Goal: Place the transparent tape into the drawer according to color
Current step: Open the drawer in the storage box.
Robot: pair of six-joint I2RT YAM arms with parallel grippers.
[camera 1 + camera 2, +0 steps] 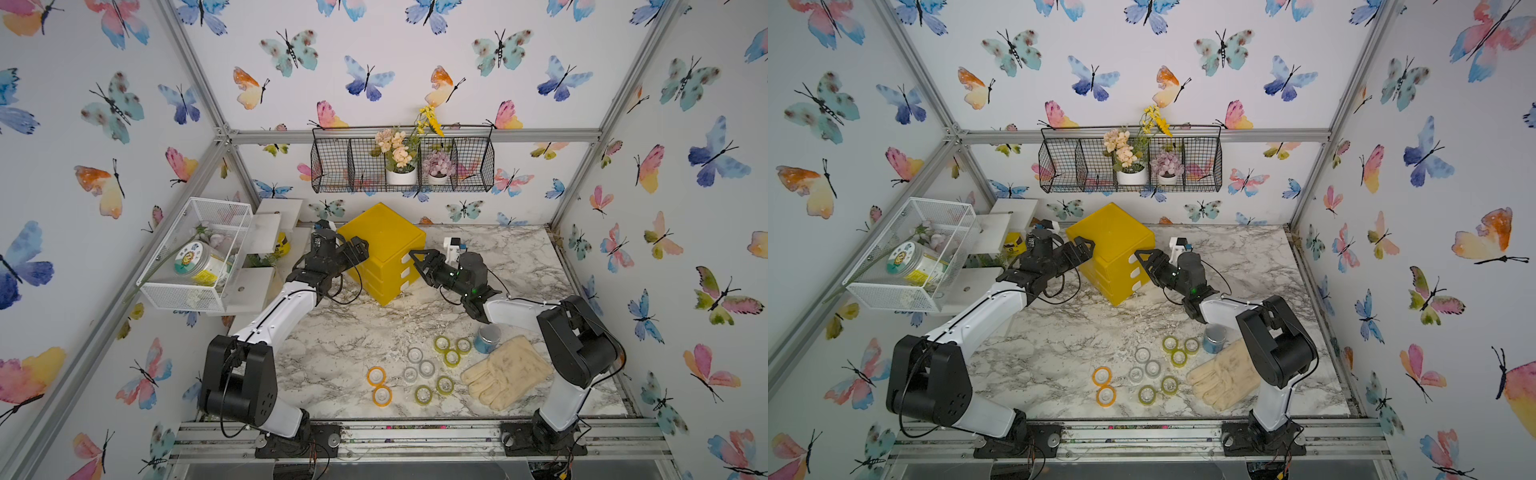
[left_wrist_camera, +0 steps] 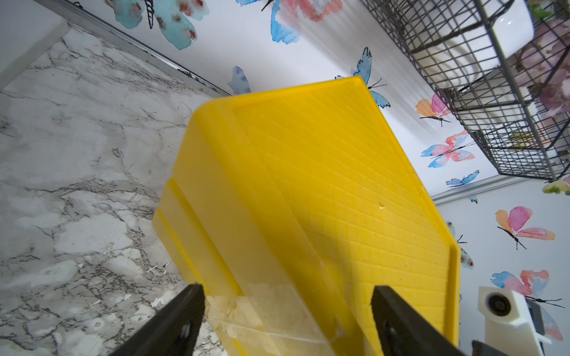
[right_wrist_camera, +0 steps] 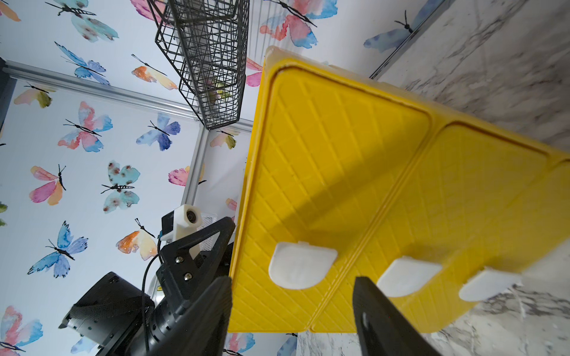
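Yellow drawer unit (image 1: 384, 245) with three drawers and white handles stands near the back edge of the tabletop (image 1: 332, 345), about mid-width, turned corner-on. All three drawers are pushed in.

At the unit's upper left edge, the left end effector (image 1: 360, 247) has its jaws spread, straddling that edge. In the left wrist view one of the fingers (image 2: 182, 320) is beside the side wall and the other is over the top face. Can't tell whether either pad touches the plastic.

On the drawer-front side, the right end effector (image 1: 414, 261) is level with the top handle (image 3: 300, 265), jaws spread, gripping nothing. In the right wrist view the handle sits between the fingertips and just ahead of them, apart from both.

All the transparent tape (image 1: 414, 355) lies loose and flat on the tabletop near the front edge, right of centre — ten rolls:
- two orange rolls (image 1: 376, 376), touching, at the left of the group
- three colourless rolls (image 1: 427, 368) in the middle
- three yellow-green rolls (image 1: 451, 358) clustered at the back right of the group, two more (image 1: 444, 385) nearer the front edge

A glove (image 1: 507, 372) lies just right of the rolls. The blue tin (image 1: 487, 338) stands just behind the glove, beside the yellow-green cluster.
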